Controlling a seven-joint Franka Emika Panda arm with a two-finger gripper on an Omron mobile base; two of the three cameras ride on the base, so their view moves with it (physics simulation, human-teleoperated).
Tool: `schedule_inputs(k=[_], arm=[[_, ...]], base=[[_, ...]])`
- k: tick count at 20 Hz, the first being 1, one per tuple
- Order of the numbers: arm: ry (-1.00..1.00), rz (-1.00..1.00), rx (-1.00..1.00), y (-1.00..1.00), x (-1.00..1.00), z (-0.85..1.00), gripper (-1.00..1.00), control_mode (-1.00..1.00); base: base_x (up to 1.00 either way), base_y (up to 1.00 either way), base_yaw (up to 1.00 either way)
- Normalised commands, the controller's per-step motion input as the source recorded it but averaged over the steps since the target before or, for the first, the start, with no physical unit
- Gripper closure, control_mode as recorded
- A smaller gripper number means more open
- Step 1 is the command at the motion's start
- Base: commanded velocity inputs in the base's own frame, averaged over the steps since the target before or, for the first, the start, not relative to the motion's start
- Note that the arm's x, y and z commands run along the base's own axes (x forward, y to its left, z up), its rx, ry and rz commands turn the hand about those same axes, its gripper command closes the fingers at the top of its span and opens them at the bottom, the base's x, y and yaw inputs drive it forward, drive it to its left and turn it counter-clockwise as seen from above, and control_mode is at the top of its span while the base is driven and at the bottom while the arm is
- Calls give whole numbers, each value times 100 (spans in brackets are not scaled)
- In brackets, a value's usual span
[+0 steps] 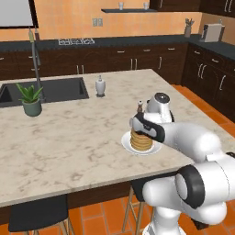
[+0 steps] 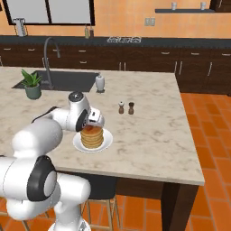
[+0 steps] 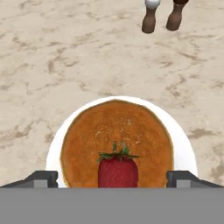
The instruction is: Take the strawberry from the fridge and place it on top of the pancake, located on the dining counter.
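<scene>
strawberry (image 3: 117, 171): lies on top of the pancake (image 3: 116, 144), at the lower middle of the hand view, leafy cap toward the top of the frame. It sits near the stack's centre there, not at its edge.
fingers (image 3: 112, 178): spread wide, tips at lower left and lower right of the hand view, each well clear of the berry. They grip nothing.
pancake and plate (image 3: 183, 140): short golden stack on a white plate, on the beige worktop (image 1: 69, 137) near its front edge, right of centre in the left base view.
task state: placing looks done; what is left is to lift away.
risk, sideways drift: the berry lies between the two tips, so a slanted pull-out could brush it and roll it.
risk, roll-off: it is conical, so a nudge may tip it onto the plate or worktop.
risk, stack: a low hand could catch the top pancake and shift it.
risk, neighbours: salt and pepper shakers (image 3: 161, 16) stand beyond the plate at the top of the hand view; a forward sweep could knock them.
safest line: straight up, I judge.
</scene>
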Motion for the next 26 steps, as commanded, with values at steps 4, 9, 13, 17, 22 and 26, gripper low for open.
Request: schedule_inputs(k=[4, 9, 13, 17, 22, 26], arm=[[-20, 1, 0, 0, -60, 47, -100, -100], [-25, 7, 0, 2, -100, 89, -100, -100], [-22, 13, 0, 0, -100, 98, -100, -100], [-15, 10, 0, -3, -100, 100, -100, -100], [-1, 6, 0, 0, -100, 100, -100, -100], [-8, -4, 4, -9, -100, 83, -100, -100]], base=[[0, 0, 0], [0, 0, 0], [0, 0, 0], [0, 0, 0], [0, 0, 0], [0, 0, 0]])
